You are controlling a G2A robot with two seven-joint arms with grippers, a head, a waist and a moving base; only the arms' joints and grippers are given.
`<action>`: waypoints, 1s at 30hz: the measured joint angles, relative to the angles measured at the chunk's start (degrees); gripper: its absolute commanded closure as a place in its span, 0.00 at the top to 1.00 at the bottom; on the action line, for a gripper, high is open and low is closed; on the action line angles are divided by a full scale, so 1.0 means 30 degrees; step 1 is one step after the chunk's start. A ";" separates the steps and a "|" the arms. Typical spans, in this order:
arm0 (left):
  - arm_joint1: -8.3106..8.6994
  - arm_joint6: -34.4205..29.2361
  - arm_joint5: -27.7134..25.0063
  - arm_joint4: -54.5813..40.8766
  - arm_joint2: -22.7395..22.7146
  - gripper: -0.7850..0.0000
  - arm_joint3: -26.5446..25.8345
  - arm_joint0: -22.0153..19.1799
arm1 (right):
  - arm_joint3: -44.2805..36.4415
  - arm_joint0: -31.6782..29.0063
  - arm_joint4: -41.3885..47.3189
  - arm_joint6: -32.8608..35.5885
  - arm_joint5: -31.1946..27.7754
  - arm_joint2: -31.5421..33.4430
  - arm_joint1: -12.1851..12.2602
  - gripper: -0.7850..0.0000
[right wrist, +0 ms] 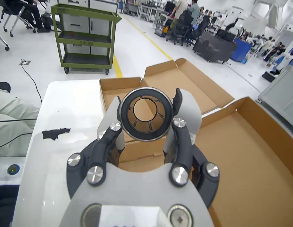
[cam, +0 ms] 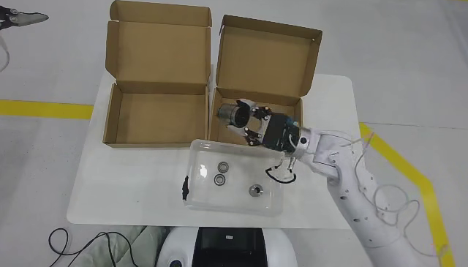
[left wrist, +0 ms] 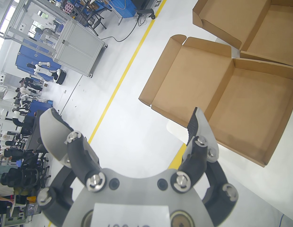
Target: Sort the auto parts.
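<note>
Above the right cardboard box [cam: 267,58], right gripper's [right wrist: 148,100] jaws pinch a ringed cylinder [right wrist: 146,136] — likely a bearing.

Small parts [cam: 219,180] in clear tray [cam: 234,198]: type too small to tell. Right box [cam: 263,55] floor partly behind right hand [cam: 241,116], held cylinder [cam: 231,111].

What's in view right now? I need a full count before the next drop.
Table: 1, white, under everything.
Cardboard boxes: 2, brown, lids open, side by side at the table's far side.
Tray: 1, clear, at the near edge in front of the right-hand box.
Small round parts: 3, grey metal, inside the tray.
Large sleeve: 1, metal with dark rim, held over the right-hand box.
Right gripper: shut on the sleeve.
Left gripper: open, empty, over the floor beside the table.
</note>
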 measured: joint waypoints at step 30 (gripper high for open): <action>0.0000 0.0000 0.0000 0.0000 0.0000 1.00 0.0000 0.0000 | 0.8145 0.5841 0.3621 0.9941 0.3460 -0.4825 -0.1826 0.00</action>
